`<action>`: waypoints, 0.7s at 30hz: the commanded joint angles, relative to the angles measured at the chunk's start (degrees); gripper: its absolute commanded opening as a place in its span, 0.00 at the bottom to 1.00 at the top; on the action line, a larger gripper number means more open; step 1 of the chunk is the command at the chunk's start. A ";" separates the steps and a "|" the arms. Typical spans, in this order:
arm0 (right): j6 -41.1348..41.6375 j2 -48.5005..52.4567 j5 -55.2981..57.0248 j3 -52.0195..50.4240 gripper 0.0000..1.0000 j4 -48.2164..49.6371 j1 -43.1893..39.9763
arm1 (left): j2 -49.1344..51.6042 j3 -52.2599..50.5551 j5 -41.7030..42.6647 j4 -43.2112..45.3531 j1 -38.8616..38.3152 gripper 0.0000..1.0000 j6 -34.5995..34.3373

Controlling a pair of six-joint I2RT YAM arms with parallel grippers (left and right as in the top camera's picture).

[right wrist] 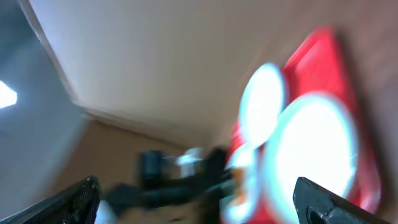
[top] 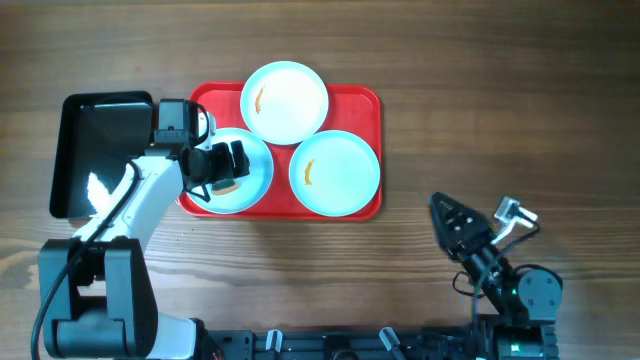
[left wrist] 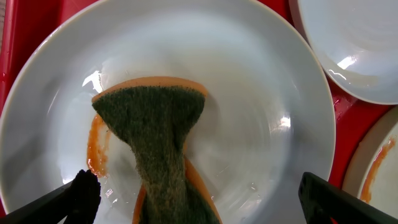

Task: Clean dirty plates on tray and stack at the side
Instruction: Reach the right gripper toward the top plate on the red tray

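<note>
Red tray [top: 365,100], left plate [left wrist: 261,81] beneath spread left hand [left wrist: 193,196] (sponge [left wrist: 155,137] dangling).

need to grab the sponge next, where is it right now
In the left wrist view the sponge lies in the front-left plate on the red tray, beside an orange smear.

three plates sit on the tray [top: 370,100]: one at the back [top: 285,101], one front right [top: 335,172], one front left [top: 255,170] under my left gripper [top: 225,168], a second tray [top: 75,150] left.
</note>
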 commanded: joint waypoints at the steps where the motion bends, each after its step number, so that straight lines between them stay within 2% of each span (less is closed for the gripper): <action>1: 20.09 -0.35 -4.04 -0.04 1.00 12.37 -0.31 | 0.37 -0.35 0.72 -0.02 -0.22 1.00 0.24; 5: 19.56 -0.09 -0.22 0.96 1.00 30.10 -0.31 | 0.37 -0.35 0.72 -0.02 -0.22 1.00 0.24; 9: 20.17 3.39 -1.73 9.14 1.00 30.71 -0.31 | 0.37 -0.35 0.72 0.04 -0.22 1.00 0.22; 12: 8.61 9.86 -6.08 19.41 1.00 30.16 -0.31 | 0.37 -0.35 0.72 0.02 -0.22 1.00 0.24; 14: -2.56 16.22 -10.78 28.09 1.00 24.85 -0.31 | 0.37 -0.35 0.72 0.02 -0.22 1.00 0.22; 16: -12.59 23.15 -14.82 37.05 1.00 15.21 -0.31 | 0.37 -0.35 0.72 0.02 -0.22 1.00 0.22; 19: -33.92 37.33 -20.06 54.36 1.00 -6.27 -0.28 | 0.37 -0.35 0.72 0.02 -0.22 1.00 0.22; 21: -45.59 46.01 -19.39 64.78 1.00 -21.07 -0.26 | 0.37 -0.35 0.72 0.02 -0.22 1.00 0.24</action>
